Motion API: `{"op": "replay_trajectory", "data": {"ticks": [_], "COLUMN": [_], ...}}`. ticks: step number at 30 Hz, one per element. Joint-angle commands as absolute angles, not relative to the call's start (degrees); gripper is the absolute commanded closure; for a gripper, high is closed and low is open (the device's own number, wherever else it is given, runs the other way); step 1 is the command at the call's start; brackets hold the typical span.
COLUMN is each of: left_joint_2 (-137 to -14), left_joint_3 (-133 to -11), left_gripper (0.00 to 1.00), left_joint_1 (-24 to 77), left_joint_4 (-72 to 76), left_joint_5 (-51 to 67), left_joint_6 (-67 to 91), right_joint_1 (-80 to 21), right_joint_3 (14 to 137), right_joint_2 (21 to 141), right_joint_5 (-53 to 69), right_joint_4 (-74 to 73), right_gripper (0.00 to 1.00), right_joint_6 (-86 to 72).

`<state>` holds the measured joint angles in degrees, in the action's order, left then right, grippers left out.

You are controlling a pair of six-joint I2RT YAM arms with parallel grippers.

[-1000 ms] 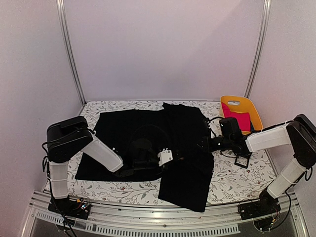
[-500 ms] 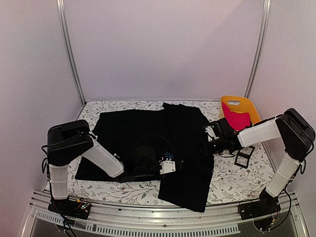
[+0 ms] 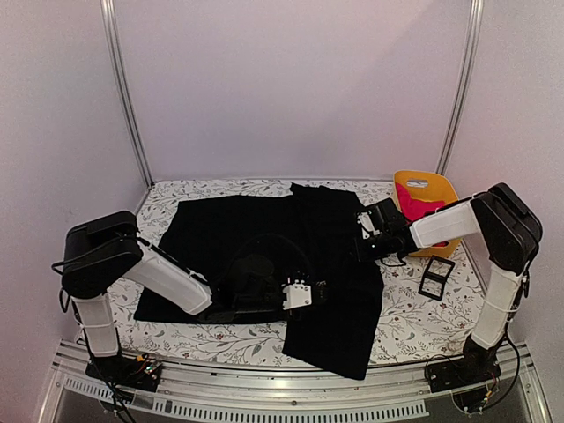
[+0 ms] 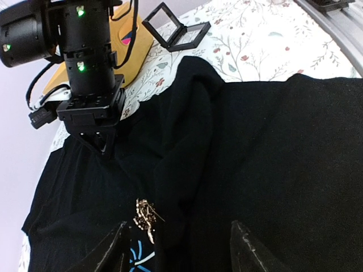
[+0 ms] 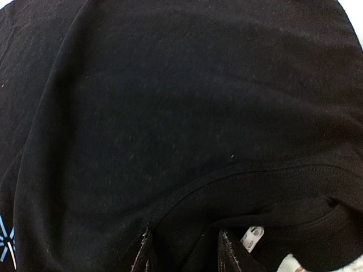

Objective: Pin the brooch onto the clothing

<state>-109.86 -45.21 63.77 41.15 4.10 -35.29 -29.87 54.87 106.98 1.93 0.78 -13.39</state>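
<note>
The clothing, a black short-sleeved shirt (image 3: 264,229), lies spread on the table. The brooch (image 4: 144,218), a small silvery-gold ornament, rests on the shirt just above its light-blue print (image 4: 138,258); it is too small to make out in the top view. My left gripper (image 4: 178,226) is open and empty low over the shirt, with the brooch just ahead of its left finger (image 4: 116,249); it also shows in the top view (image 3: 317,289). My right gripper (image 5: 184,233) is narrowly open over the collar seam, with shirt fabric between its tips. It stands at the shirt's right side (image 3: 359,247) and faces the left wrist camera (image 4: 105,150).
A yellow tray (image 3: 445,198) holding a bright pink garment (image 3: 414,204) stands at the back right. A small black square frame (image 3: 436,278) lies open on the floral cloth right of the shirt, and also shows in the left wrist view (image 4: 176,34). A white label (image 5: 251,237) sits inside the collar.
My right gripper has come down over the shirt's right side. My left gripper has shifted only slightly near the print.
</note>
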Motion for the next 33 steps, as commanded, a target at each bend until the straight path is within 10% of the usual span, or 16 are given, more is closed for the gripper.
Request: {"op": "replay_trajectory", "data": {"ticks": [1,7,22,33], "left_joint_2": [-106.1,-107.53,-114.0,-113.14], "left_joint_3": [-43.8,-49.53,-51.7,-52.24], "left_gripper": [0.41,0.61,0.54,0.55], "left_joint_1": [64.29,65.75,68.22,69.96], "left_joint_4": [38.68,19.42,16.0,8.91], "left_joint_5": [5.91,5.07,8.1,16.04], "left_joint_6": [-31.57,-29.06,-26.25,-26.32], "right_joint_1": [-26.99,-25.66,-31.42,-32.0], "right_joint_3": [58.85,64.23,69.82,81.98], "right_joint_2": [111.56,115.14,108.99,126.89], "right_joint_5": [0.33,1.0,7.4,11.25], "right_joint_4": [-2.42,-4.07,-7.38,-11.0], "right_gripper": [0.61,0.61,0.65,0.69], "right_joint_6": [-10.86,-7.82,2.13,-3.17]}}
